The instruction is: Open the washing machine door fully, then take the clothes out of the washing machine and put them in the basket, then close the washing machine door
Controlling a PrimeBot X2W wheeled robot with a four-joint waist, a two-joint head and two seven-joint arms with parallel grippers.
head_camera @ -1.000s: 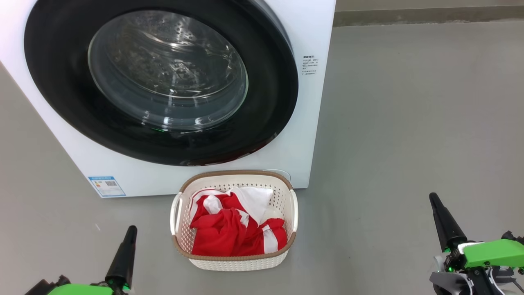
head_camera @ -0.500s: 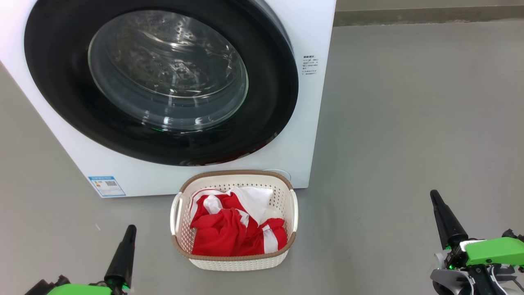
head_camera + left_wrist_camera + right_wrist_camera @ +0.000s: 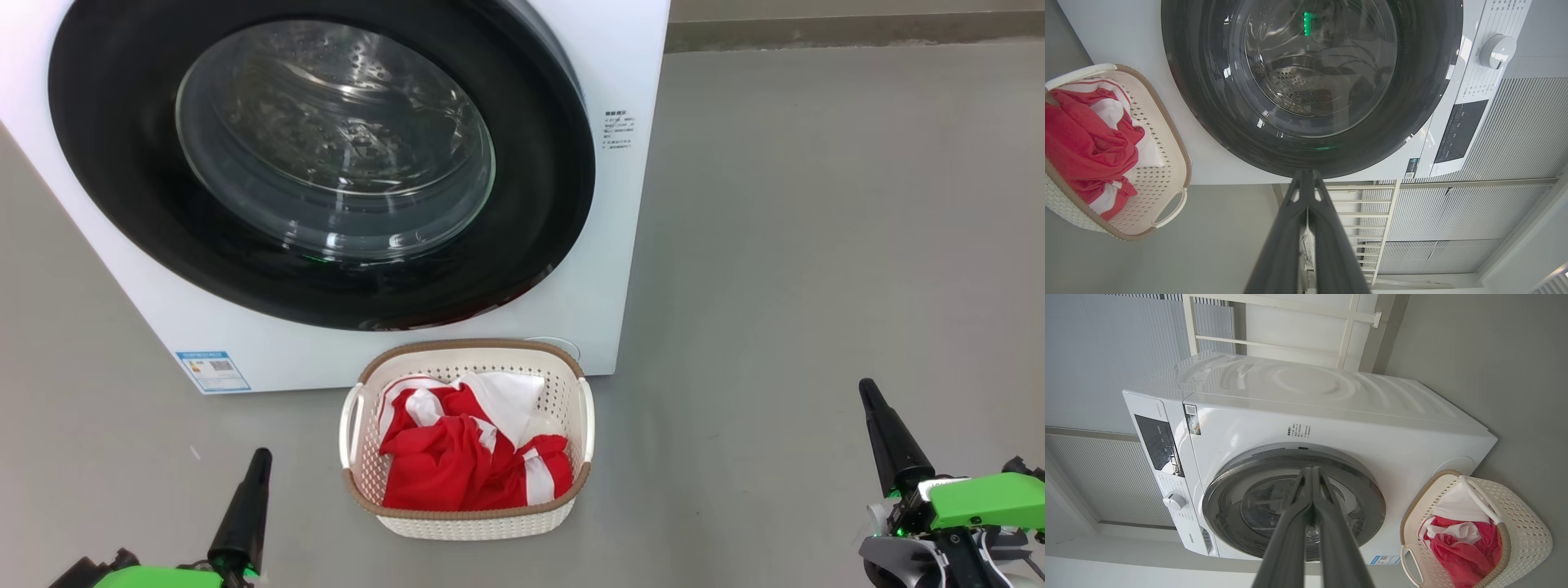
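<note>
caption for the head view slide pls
Washing machine door closed, clothes in the basket, left end effector and right end effector shut, low on either side.

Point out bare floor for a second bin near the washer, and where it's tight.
Widest bare grey floor: right of the white front-loading washing machine and the cream perforated brown-rimmed basket, out to the right gripper. Smaller patch: left of the basket, between the machine's front and the left gripper. Tight: basket's rear rim near the machine; red-and-white clothes fill it.
</note>
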